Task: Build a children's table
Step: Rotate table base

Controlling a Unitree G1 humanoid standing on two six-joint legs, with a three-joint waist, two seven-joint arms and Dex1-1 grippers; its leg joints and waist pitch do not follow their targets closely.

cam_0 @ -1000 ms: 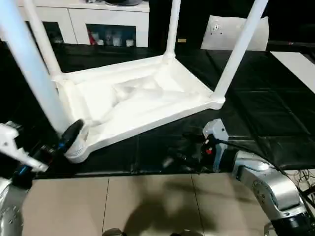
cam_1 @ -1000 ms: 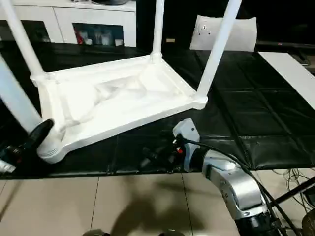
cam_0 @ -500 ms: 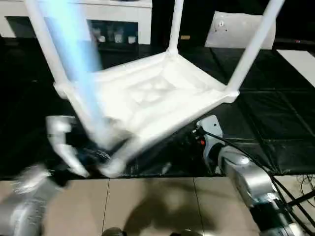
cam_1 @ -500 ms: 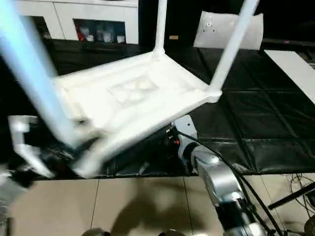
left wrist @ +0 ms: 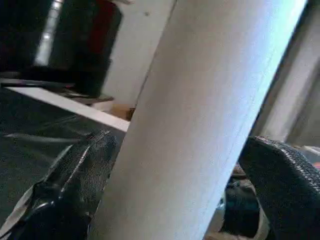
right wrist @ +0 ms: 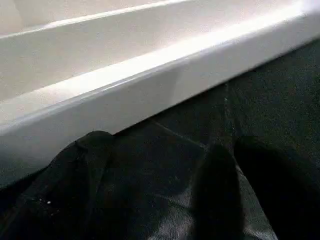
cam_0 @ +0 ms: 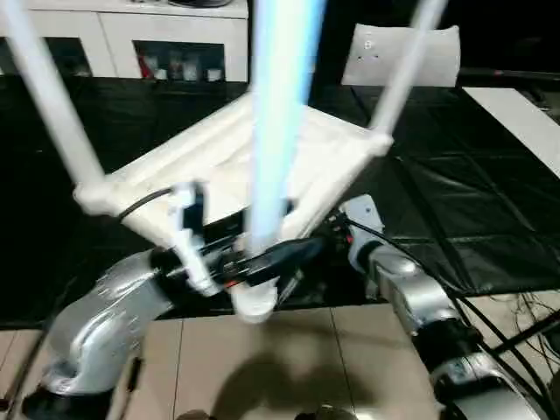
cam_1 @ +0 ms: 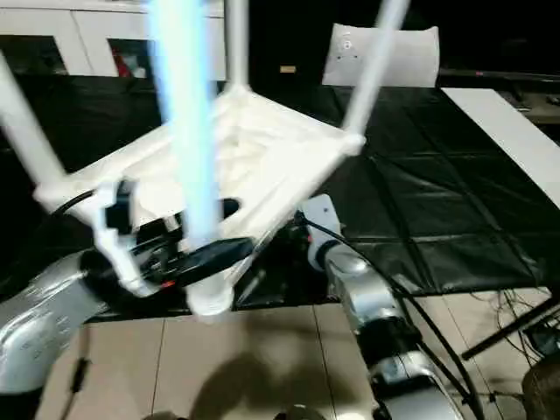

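Note:
The white children's table is upside down and tipped on the black mat, its ribbed underside facing me and its near corner socket raised off the mat. Legs rise from its corners. My left gripper is shut on the near leg, just above the socket; in the left wrist view the leg runs between both black fingers. My right gripper is open low over the mat, just under the table's rim, nothing between its fingers.
A white cabinet with glass doors stands at the back left. A flat white panel leans at the back right. The black mat ends at a tiled floor near me. Cables lie at the right.
My left arm has swung right with the near leg, and the table has tipped and turned, its near corner rising off the mat. The right arm has moved in under the rim.

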